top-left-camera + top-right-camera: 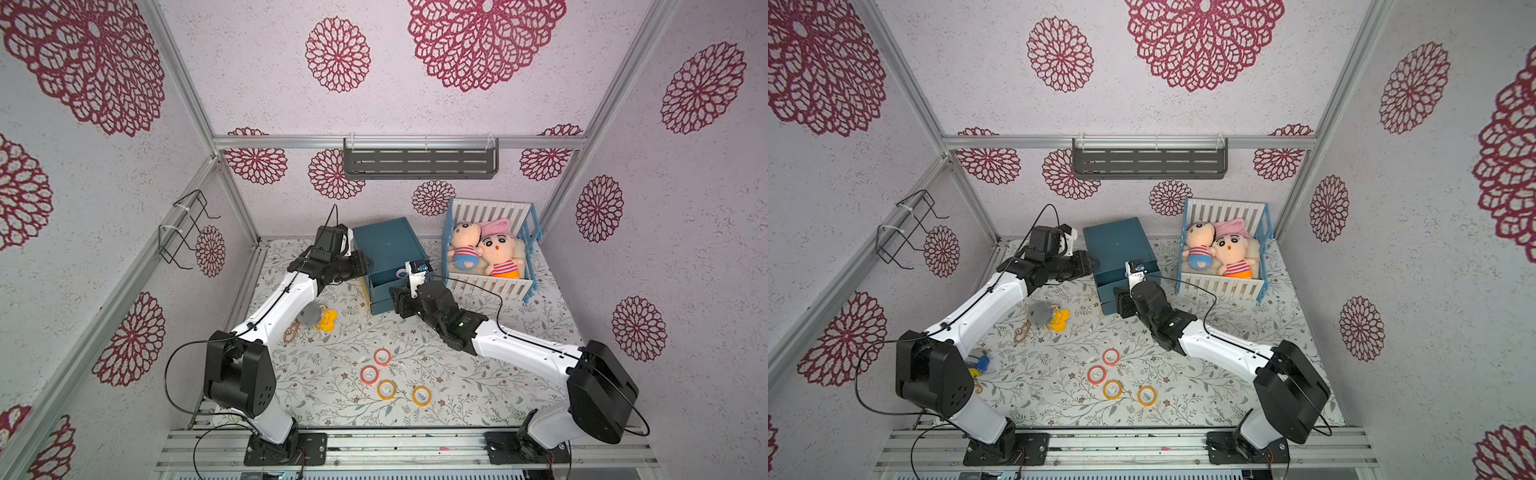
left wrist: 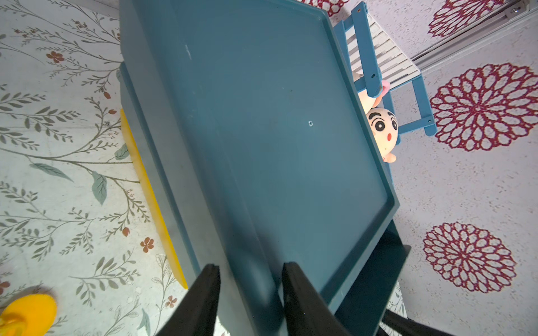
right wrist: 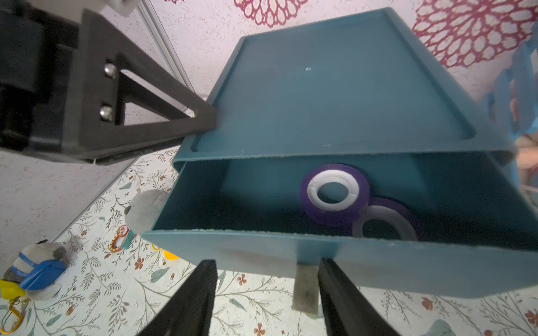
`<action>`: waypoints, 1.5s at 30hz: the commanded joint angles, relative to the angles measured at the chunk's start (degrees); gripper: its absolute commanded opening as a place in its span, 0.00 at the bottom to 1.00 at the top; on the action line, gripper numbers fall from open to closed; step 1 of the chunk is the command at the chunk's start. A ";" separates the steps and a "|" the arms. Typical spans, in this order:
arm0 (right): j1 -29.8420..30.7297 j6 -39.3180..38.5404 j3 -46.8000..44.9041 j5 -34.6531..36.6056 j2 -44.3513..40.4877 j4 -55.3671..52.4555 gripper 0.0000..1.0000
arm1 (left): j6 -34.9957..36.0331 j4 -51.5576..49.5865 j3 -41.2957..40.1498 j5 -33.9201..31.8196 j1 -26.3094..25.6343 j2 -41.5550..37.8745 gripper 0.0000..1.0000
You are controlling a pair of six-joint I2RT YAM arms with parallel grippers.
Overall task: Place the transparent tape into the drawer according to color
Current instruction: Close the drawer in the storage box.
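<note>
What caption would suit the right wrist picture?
Two purple tape rings lie in the open teal plastic drawer, open right pincer before it.

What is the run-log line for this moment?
top drawer: open, two purple rings inside | right pincer: open, astride pull tab | left pincer: at cabinet edge, grip unclear | mat: two red-orange rings, two yellow rings

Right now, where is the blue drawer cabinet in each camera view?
Both top views: blue drawer cabinet at back centre.
Left wrist: its flat top fills the middle.
Right wrist: cabinet centre, top drawer open.
Shared landmark: toy crib beside it.
</note>
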 commanded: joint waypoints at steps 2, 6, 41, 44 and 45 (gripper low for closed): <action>-0.80 -1.81 2.36 0.42 1.56 5.31 0.62 | 0.90 -0.88 0.03 0.41 -0.52 -0.71 0.42; -1.18 -2.29 3.17 0.44 2.97 7.33 0.62 | 0.80 -0.79 -0.12 0.72 -0.52 -0.79 0.42; -1.90 5.10 -0.03 -2.75 0.07 4.32 0.75 | 0.84 -0.57 -1.47 0.89 -0.51 -2.02 0.41; -2.95 10.07 -3.01 -6.75 -1.76 3.21 0.78 | 0.93 -0.53 -1.47 0.89 -0.57 -2.02 0.41; -3.42 12.27 -4.49 -8.53 -2.32 3.80 0.78 | 0.94 -0.46 -1.47 0.89 -0.57 -2.02 0.41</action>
